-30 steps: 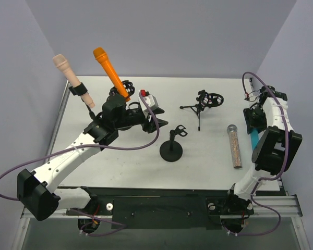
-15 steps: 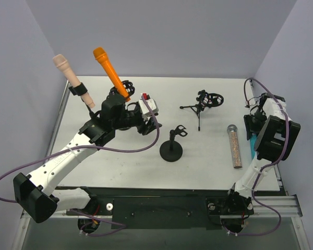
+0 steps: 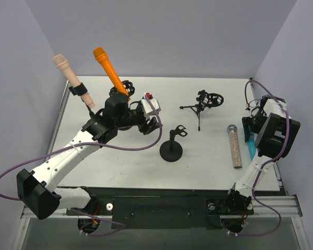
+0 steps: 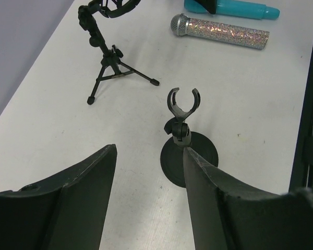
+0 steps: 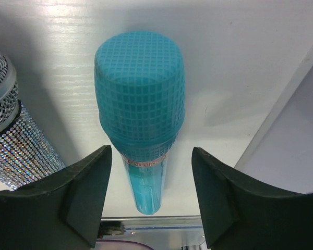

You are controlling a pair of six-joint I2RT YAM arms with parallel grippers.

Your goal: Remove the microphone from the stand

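Note:
An orange microphone (image 3: 109,70) stands tilted in a black stand at the back left. A beige microphone (image 3: 69,73) sits in a clip (image 3: 79,89) beside it. My left gripper (image 3: 150,124) hovers open and empty just right of the orange one's stand. In the left wrist view the left gripper (image 4: 148,151) looks toward an empty round-base stand (image 4: 188,159). My right gripper (image 5: 151,152) is open, its jaws apart on either side of a blue microphone (image 5: 141,109) lying flat on the table. The same blue microphone (image 3: 250,147) shows at the right edge.
A glittery silver microphone (image 3: 234,147) lies on the table left of the blue one. An empty tripod stand (image 3: 202,102) stands at the back middle. The round-base stand (image 3: 171,148) stands mid-table. The table's right edge (image 5: 281,104) runs close to the blue microphone.
My right gripper has opened and let go of the blue microphone, which now lies on the table. My left gripper has turned slightly.

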